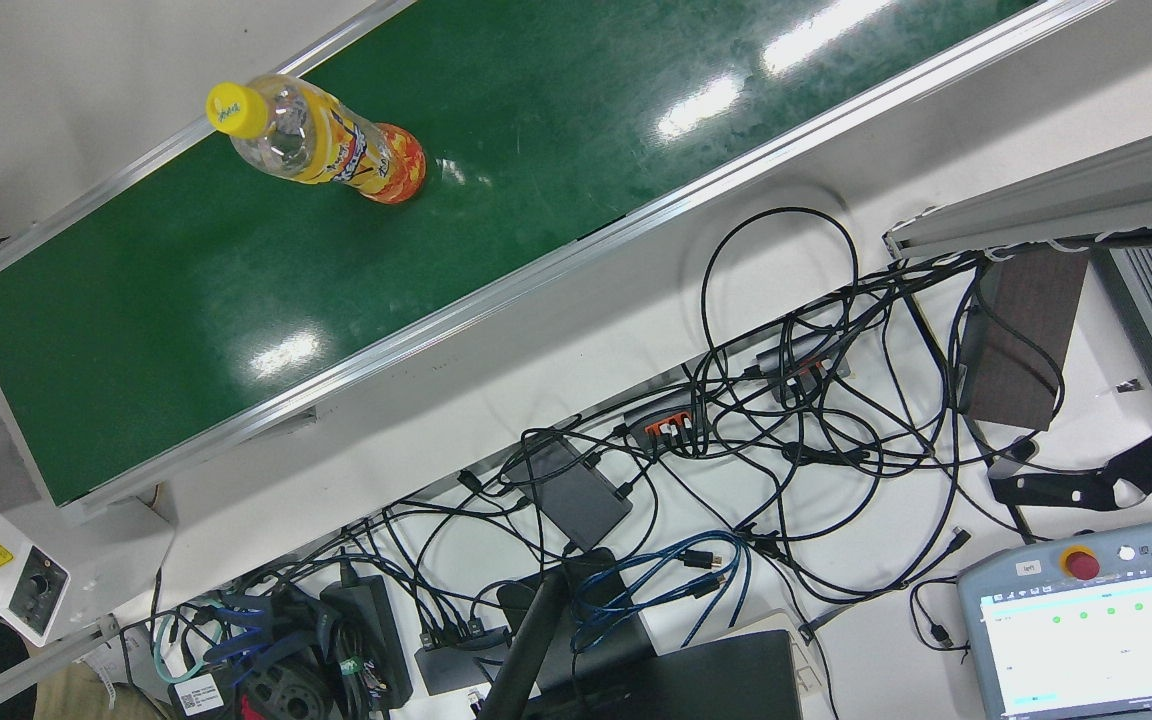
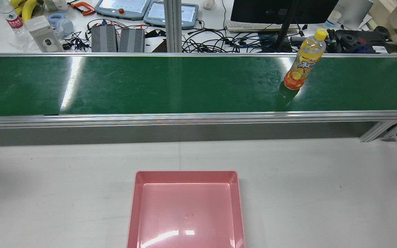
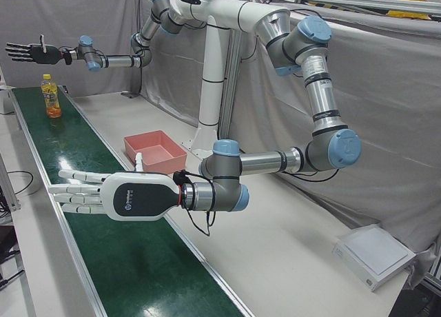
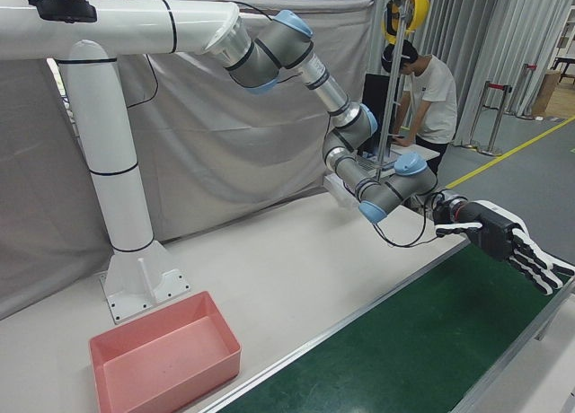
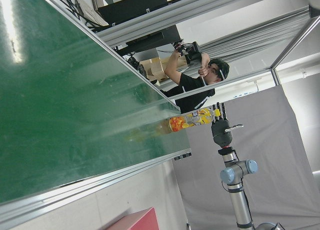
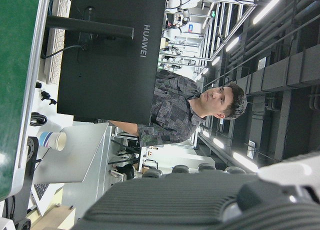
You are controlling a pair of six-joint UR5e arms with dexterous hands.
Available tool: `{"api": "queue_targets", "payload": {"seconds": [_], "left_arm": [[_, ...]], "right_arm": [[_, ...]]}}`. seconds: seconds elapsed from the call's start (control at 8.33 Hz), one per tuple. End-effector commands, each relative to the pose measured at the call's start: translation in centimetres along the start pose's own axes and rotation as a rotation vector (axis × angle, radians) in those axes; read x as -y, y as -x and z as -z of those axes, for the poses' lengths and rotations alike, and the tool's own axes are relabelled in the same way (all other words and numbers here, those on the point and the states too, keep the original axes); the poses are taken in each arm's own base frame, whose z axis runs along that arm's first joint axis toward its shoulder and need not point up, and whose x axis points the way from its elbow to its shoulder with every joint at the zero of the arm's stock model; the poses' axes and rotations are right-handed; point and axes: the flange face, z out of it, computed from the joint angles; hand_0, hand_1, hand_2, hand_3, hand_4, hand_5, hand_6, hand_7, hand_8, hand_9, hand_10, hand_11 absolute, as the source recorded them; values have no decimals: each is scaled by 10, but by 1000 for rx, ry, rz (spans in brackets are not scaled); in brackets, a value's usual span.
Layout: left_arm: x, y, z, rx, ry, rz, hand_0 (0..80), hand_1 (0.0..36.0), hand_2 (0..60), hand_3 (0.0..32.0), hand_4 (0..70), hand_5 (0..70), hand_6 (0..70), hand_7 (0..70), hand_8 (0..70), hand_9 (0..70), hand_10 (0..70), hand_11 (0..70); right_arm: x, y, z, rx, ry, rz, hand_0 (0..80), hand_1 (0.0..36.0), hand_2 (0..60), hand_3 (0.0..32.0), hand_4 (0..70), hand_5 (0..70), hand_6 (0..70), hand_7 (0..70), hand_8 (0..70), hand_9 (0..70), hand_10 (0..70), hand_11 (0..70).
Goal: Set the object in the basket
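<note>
Bottle (image 2: 302, 62) of orange drink with a yellow cap is seen standing upright on the green conveyor belt (image 2: 150, 86), toward the belt's far edge and at the right of the rear view. Nothing is touching it. The pink basket (image 2: 186, 172) is set on the white tabletop (image 2: 322, 193) on the near side of the belt, well apart from the bottle, and nothing is held in it.

The right hand (image 3: 31, 52) is held out flat in the air at the bottle's end of the belt, higher than the cap and apart from it; its fingers are spread and nothing is gripped. In the right-front view the left hand (image 4: 503, 238) is shown palm down over the belt's edge.

The left hand (image 3: 117, 196) is stretched over the other end of the belt, well away from the bottle, with fingers extended and apart and nothing in its grasp.

Cables (image 1: 786, 400) and a teach pendant (image 1: 1086, 630) are spread on the desk beyond the belt.
</note>
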Motion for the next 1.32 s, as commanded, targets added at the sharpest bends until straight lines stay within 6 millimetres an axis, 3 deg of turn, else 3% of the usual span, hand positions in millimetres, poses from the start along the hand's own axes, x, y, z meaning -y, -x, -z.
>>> {"api": "queue_targets", "payload": {"seconds": [0.0, 1.2], "left_arm": [[-1, 7, 1, 20, -18, 2, 525, 58, 0, 0, 167, 80, 0, 0, 48, 90, 62, 102], [-6, 15, -7, 35, -20, 6, 521, 55, 0, 0, 172, 86, 0, 0, 50, 94, 68, 110]], "right_arm": [[-1, 0, 0, -1, 1, 0, 0, 0, 0, 0, 0, 0, 0, 0, 0, 0, 0, 0], [-1, 0, 0, 1, 1, 0, 0, 0, 0, 0, 0, 0, 0, 0, 0, 0, 0, 0]]}}
